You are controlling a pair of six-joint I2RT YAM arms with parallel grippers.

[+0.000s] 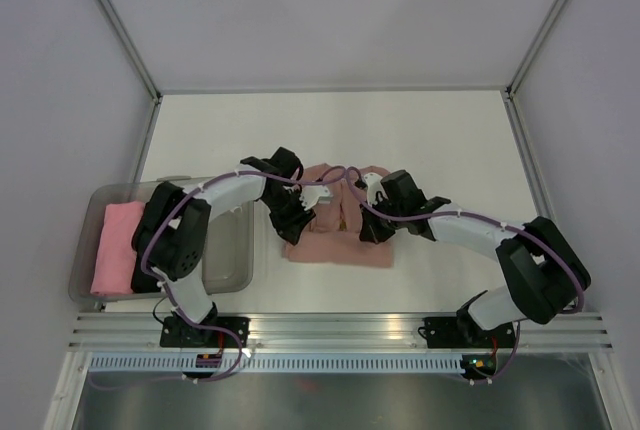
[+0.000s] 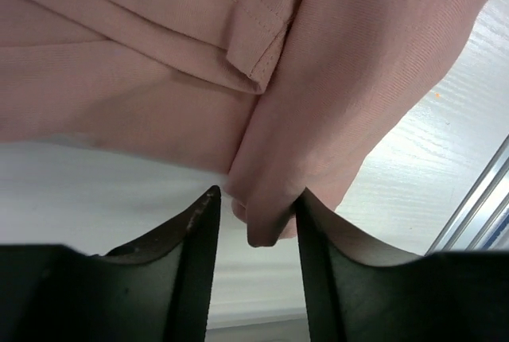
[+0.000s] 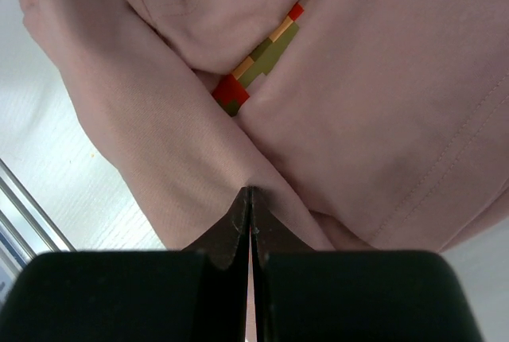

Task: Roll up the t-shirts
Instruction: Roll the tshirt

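Observation:
The dusty salmon-pink t-shirt (image 1: 338,235) lies partly folded into a roughly square bundle in the middle of the table, between the two arms. My left gripper (image 1: 300,212) is at its left edge. In the left wrist view this gripper (image 2: 258,192) stands open; a drooping fold of the t-shirt (image 2: 318,79) hangs between the fingers, resting against the right one and clear of the left. My right gripper (image 1: 374,226) is at the shirt's right edge. In the right wrist view it (image 3: 250,191) is shut, pinching a ridge of the t-shirt (image 3: 382,119). Part of the red and olive pixel print (image 3: 258,60) shows in a crease.
A clear plastic bin (image 1: 225,260) stands at the left front, holding a bright pink roll (image 1: 117,247) at its left end. Aluminium rails (image 1: 340,325) run along the near edge. Grey walls enclose the white table (image 1: 440,140) on the left, right and far sides.

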